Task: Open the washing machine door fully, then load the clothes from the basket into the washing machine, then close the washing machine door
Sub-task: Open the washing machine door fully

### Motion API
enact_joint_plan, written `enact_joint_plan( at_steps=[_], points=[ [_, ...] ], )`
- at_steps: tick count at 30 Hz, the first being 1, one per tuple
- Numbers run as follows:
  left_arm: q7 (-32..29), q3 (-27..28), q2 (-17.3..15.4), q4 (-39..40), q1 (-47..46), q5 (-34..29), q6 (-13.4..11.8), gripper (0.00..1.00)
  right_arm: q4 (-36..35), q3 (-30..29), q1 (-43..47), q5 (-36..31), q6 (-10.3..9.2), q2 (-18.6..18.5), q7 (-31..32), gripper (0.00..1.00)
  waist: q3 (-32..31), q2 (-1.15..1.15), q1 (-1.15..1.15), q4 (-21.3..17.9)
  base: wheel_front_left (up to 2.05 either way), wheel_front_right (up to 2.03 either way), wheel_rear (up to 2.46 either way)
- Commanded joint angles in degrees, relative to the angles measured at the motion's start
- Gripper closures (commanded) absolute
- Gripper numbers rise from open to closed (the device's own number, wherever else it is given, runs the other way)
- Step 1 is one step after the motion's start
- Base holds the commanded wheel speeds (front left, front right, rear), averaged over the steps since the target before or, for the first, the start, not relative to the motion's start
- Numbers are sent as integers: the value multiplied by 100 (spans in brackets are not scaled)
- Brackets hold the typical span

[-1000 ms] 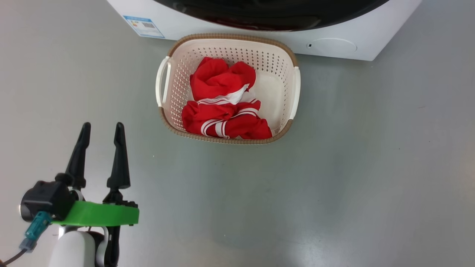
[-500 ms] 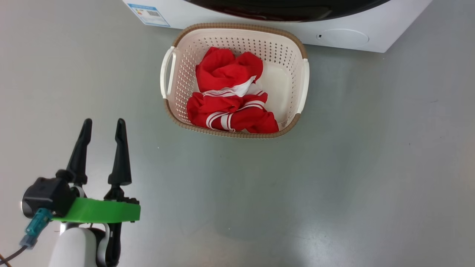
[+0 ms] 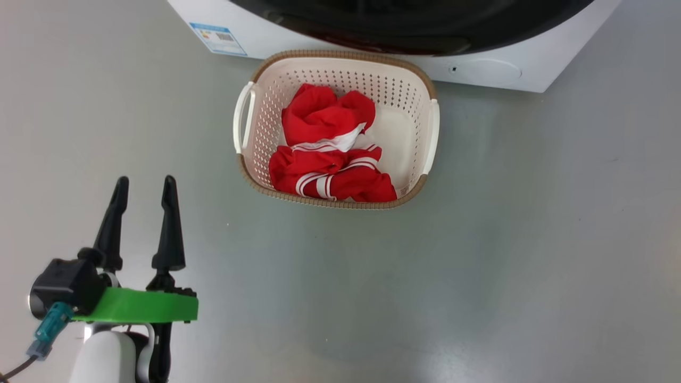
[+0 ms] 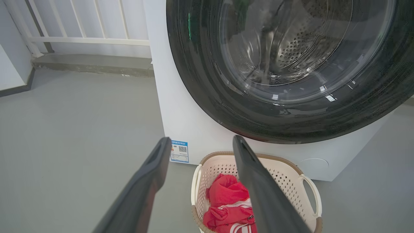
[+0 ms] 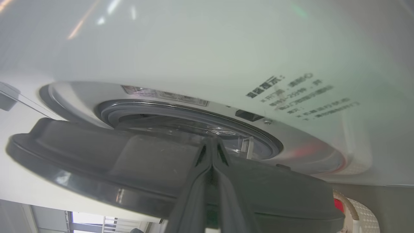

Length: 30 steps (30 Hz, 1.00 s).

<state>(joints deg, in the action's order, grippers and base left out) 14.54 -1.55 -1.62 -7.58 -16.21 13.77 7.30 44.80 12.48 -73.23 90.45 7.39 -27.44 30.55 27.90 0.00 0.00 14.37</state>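
Observation:
The white washing machine (image 3: pixel 532 74) stands at the top of the head view, its glossy black door (image 3: pixel 404 26) above the cream basket (image 3: pixel 263 133). Red clothes (image 3: pixel 324 154) with white stripes lie in the basket. My left gripper (image 3: pixel 143 183) hovers open and empty over the floor, to the left of the basket and nearer to me. In the left wrist view its fingers frame the door (image 4: pixel 207 81) and the basket (image 4: pixel 284 174). In the right wrist view my right gripper (image 5: pixel 212 142) is shut with nothing in it, tips against the dark grey inner face of the door (image 5: pixel 97 161), which stands ajar from the grey seal (image 5: pixel 181 108).
Grey floor (image 3: pixel 479 266) spreads around the basket. A blue energy sticker (image 3: pixel 218 38) and a round flap (image 3: pixel 487 69) mark the machine's lower front. A white railing (image 4: pixel 81 40) above a grey ledge runs behind the machine's left side.
The head camera has shifted, so the basket and machine first rose, then sank in the picture. The left gripper stays open in the same pose.

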Motion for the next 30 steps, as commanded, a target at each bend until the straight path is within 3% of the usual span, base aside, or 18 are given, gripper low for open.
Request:
enact_joint_plan(
  at_steps=[1, 15, 30],
  points=[
    [46, 224, -127, 81, 125, -15, 19, 0, -193, 68, 150, 108, 10, 151, 108, 100, -91, 0, 0, -54, 0, 0, 0],
    [46, 276, -152, -29, 305, -72, 19, 0, -506, 172, 1023, 316, 10, 349, 618, 100, -498, 0, 0, -242, 0, 0, 0],
    [46, 342, -173, -27, 424, -83, 19, 0, -603, 191, 1383, 397, 10, 422, 879, 100, -702, 0, 0, -290, 0, 0, 0]
  ],
)
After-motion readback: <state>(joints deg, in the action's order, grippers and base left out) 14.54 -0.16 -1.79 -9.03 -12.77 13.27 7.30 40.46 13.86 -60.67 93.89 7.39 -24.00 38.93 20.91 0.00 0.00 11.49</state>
